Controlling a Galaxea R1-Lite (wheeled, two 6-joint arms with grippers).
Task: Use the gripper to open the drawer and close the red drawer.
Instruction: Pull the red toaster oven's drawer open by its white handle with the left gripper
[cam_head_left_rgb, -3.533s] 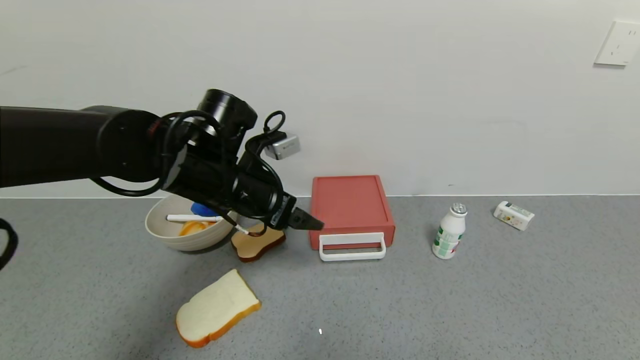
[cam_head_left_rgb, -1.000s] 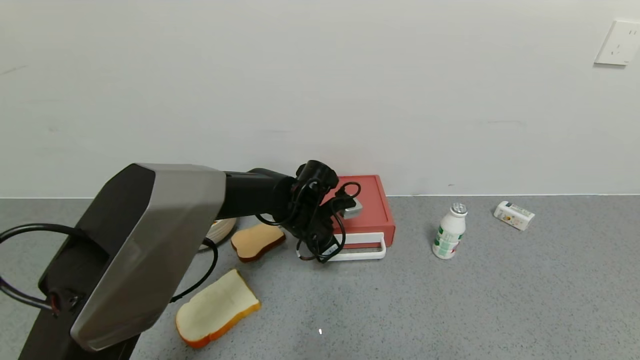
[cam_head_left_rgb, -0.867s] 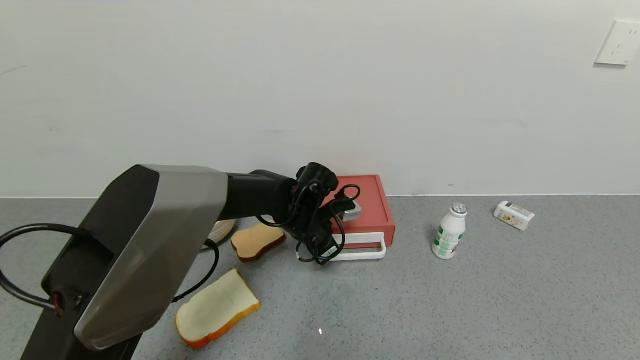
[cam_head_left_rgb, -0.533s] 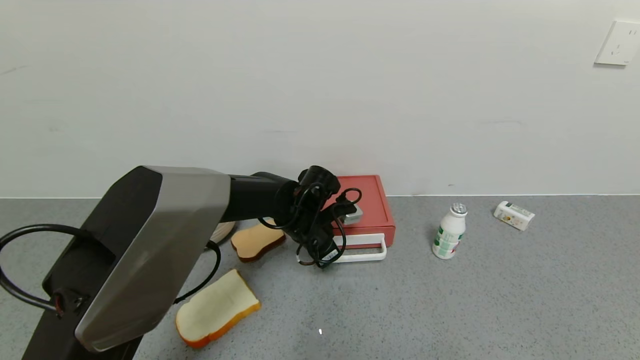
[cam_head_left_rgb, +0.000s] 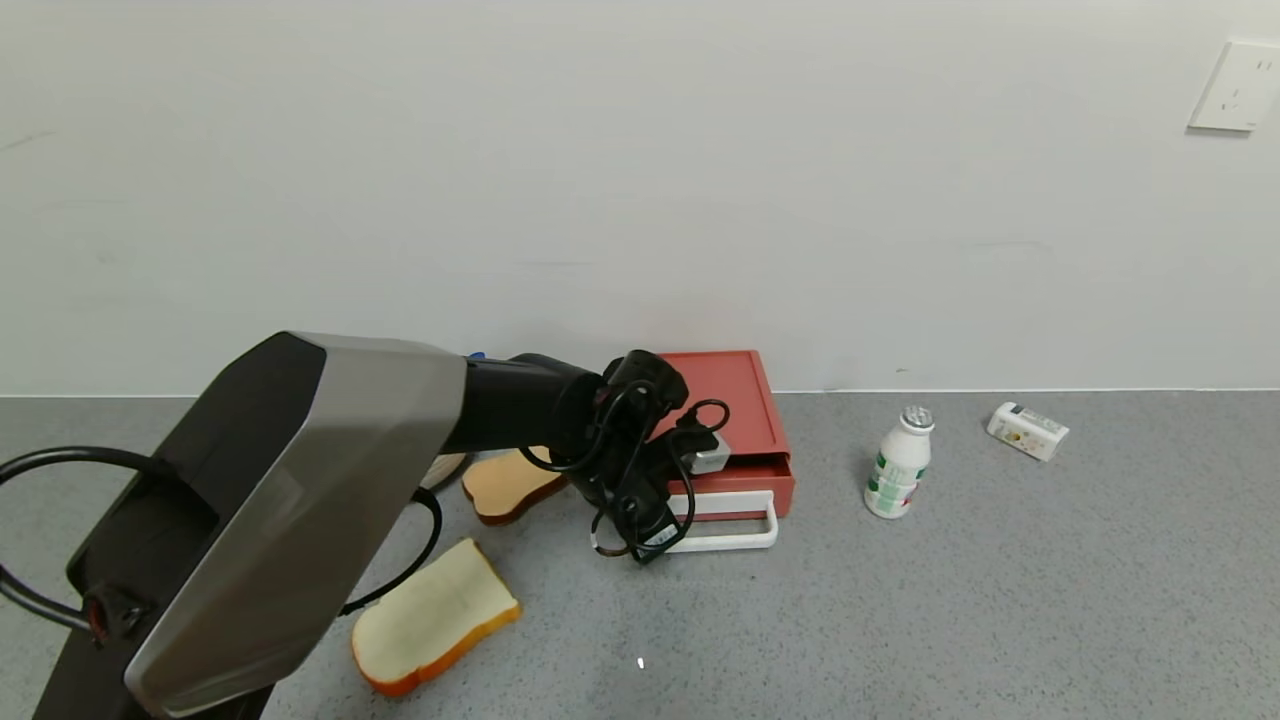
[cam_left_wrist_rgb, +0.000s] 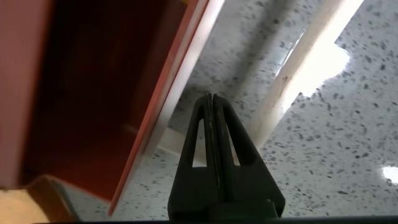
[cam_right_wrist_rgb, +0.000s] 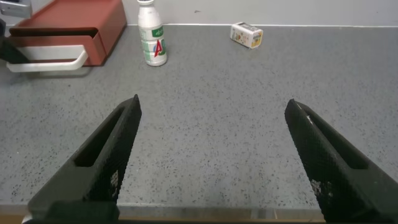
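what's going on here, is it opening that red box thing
Yes. The left end effector, fingers closed together, is hooked inside the white loop handle of the red drawer and is drawing it forward. The drawer front stands slightly out from its case, so it is only a little open. The right end effector hangs open over the bare counter, off to the side, holding nothing. A small bottle stands upright beside the drawer box.

Drawer (cam_head_left_rgb: 735, 420): flat terracotta-red box against the wall, tray slid partly out toward the robot. White loop handle (cam_head_left_rgb: 735, 522) on its front. Left gripper (cam_left_wrist_rgb: 213, 115): black, 2 fingers pressed together, tips inside the handle loop, between drawer front and handle bar.
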